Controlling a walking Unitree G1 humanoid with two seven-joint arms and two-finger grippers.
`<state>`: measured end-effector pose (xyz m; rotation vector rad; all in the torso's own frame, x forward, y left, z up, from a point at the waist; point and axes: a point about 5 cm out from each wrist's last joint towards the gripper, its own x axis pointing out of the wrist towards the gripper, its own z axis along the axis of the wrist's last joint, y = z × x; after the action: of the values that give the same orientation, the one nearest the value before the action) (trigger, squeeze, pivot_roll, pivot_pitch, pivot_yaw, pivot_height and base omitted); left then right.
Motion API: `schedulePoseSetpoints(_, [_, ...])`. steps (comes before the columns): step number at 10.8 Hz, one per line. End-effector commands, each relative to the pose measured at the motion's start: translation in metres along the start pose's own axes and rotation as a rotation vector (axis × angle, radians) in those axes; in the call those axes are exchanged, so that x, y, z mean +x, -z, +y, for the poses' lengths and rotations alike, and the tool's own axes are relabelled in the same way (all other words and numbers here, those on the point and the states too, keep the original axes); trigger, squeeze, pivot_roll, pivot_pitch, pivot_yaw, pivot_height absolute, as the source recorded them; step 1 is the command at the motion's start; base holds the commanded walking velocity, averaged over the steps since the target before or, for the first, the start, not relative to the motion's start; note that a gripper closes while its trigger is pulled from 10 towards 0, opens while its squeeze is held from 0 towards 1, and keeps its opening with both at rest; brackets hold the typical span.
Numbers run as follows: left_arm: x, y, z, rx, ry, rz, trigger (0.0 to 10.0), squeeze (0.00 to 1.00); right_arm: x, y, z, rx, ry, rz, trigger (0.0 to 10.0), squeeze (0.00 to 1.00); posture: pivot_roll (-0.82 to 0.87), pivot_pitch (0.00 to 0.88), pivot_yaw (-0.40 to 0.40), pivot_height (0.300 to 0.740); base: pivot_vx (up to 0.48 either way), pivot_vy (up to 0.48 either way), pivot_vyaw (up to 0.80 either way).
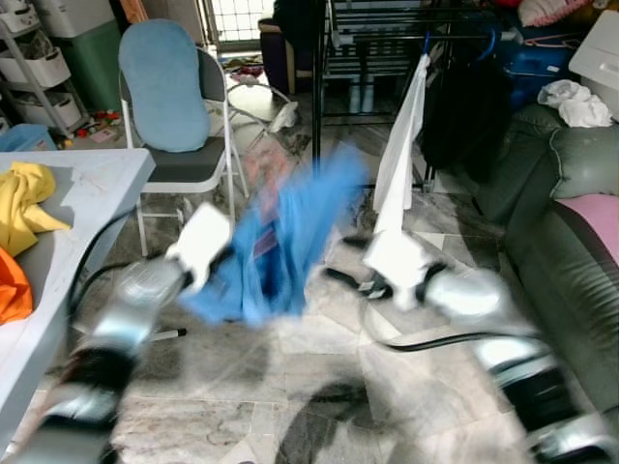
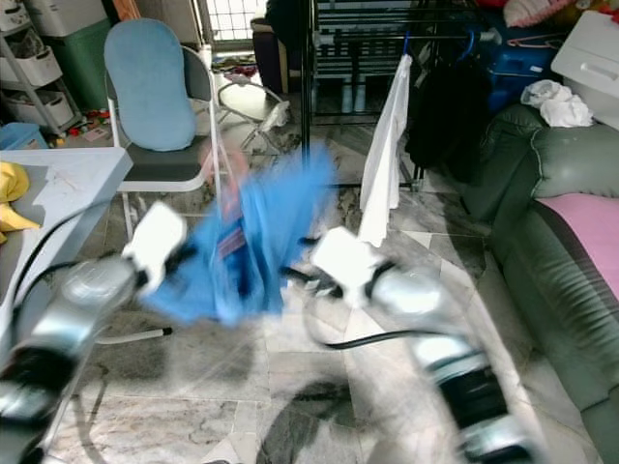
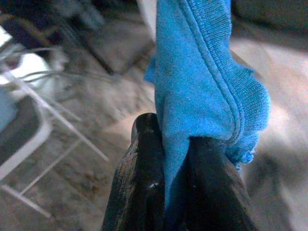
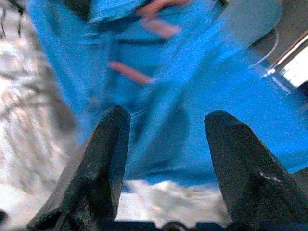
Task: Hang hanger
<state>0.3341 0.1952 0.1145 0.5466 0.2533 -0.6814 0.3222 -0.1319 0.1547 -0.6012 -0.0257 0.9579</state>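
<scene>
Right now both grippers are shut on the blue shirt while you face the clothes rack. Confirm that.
Not quite. Only the left gripper is shut on the blue shirt. The right wrist view shows the right gripper open, its fingers spread in front of the shirt. The clothes rack does stand ahead.

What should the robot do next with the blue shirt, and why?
Probably close the right hand on the blue shirt. The left hand already pinches its edge, while the right hand's fingers are spread with the cloth just ahead, and the clothes rack is still far.
</scene>
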Motion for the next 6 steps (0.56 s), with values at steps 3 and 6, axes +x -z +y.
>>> schedulePoseSetpoints(3, [-0.013, 0.003, 0.001, 0.187, 0.141, 0.019, 0.0, 0.0, -0.015, -0.012, -0.03, -0.11, -0.035, -0.001, 10.0, 1.0, -0.02, 0.005, 0.021, 0.74, 0.0, 0.0, 0.0])
schedulePoseSetpoints(6, [-0.015, -0.011, -0.006, 0.282, 0.216, -0.082, 0.0, 0.0, -0.033, -0.004, -0.042, -0.048, -0.125, 0.033, 10.0, 1.0, -0.02, 0.006, 0.018, 0.74, 0.0, 0.0, 0.0])
